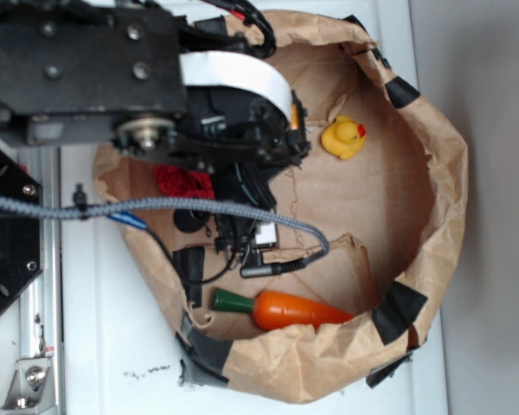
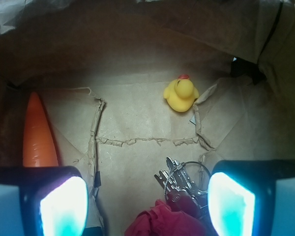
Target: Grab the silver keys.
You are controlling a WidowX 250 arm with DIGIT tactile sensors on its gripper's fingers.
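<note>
In the wrist view the silver keys [image 2: 179, 179] lie on the paper floor of the bag, a shiny bunch on a thin wire ring. They sit between my fingers, close to the right fingertip [image 2: 231, 204]. My gripper [image 2: 147, 206] is open and wide, low over the floor. A red cloth [image 2: 162, 221] lies against the near end of the keys and partly covers them. In the exterior view the keys are hidden under my arm and gripper [image 1: 242, 233].
A yellow rubber duck [image 2: 180, 94] stands beyond the keys; it also shows in the exterior view [image 1: 342, 138]. An orange carrot [image 2: 37, 135] lies at the left, by the bag wall [image 1: 298, 311]. The brown paper bag's walls [image 1: 441, 173] ring the space.
</note>
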